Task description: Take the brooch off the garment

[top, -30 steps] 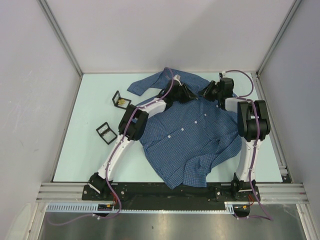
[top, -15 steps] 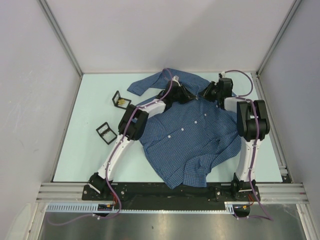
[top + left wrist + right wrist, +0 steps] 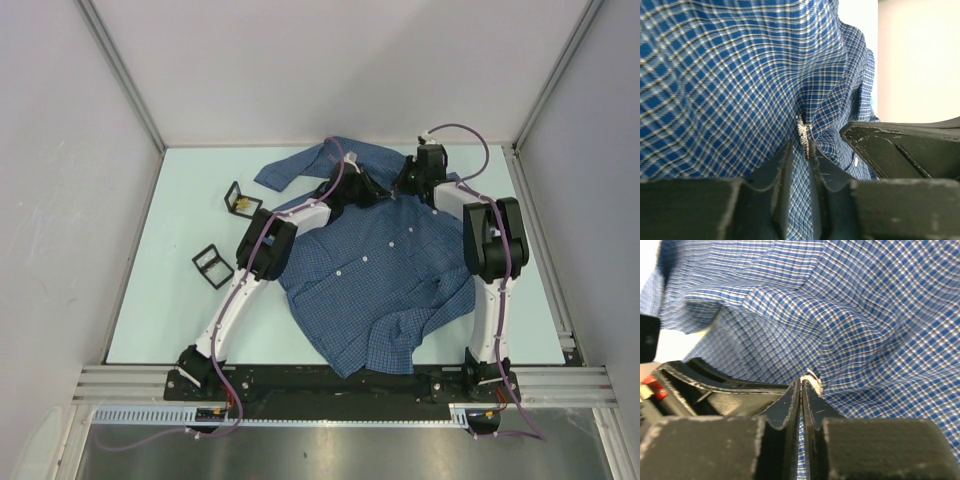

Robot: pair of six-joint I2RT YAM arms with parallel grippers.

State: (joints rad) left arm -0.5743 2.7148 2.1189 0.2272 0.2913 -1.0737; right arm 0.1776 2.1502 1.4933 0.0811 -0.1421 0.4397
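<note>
Where the shirt rises into a soft fold, the brooch sits on the checked cloth. It is a small, narrow piece with a silver glitter. In the left wrist view its long axis runs nearly up and down. The upper end leans a little to the left, and the lower end points down into the left gripper. The fingers of this gripper stand close together with a narrow gap, and the lower end of the brooch is inside that gap. Whether they really squeeze it, I cannot tell.

In the right wrist view only a pale tip of the brooch shows, just above the tips of the right gripper. Its two fingers are pressed almost together, with only a thin slit between them. If they pinch the brooch or the cloth, I cannot tell.

From above, the left gripper and the right gripper meet tip to tip at the far end of the shirt, and the brooch itself is too small to see there. The shirt lies front up on the pale green table, with its hem toward the near edge and one sleeve stretched to the far left. Two small black frames stand on the table left of the shirt, apart from it.
</note>
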